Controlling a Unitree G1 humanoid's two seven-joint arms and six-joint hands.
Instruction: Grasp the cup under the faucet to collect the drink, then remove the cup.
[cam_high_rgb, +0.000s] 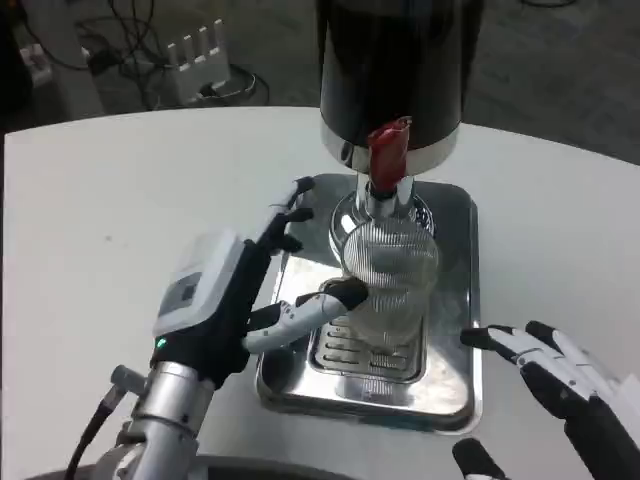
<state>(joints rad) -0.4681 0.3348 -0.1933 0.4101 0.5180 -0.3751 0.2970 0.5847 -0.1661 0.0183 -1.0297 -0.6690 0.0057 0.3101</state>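
I read this as a lab or test room, not a kitchen or café. Past the white bench (120, 200), in the upper left of the frame, I see a dark floor (560, 60) strewn with loose black cables (130, 40) and a white router lying among them. At top centre a black drink dispenser (395, 70) stands alone on a steel drip tray (455, 300), staged like a demo setup.
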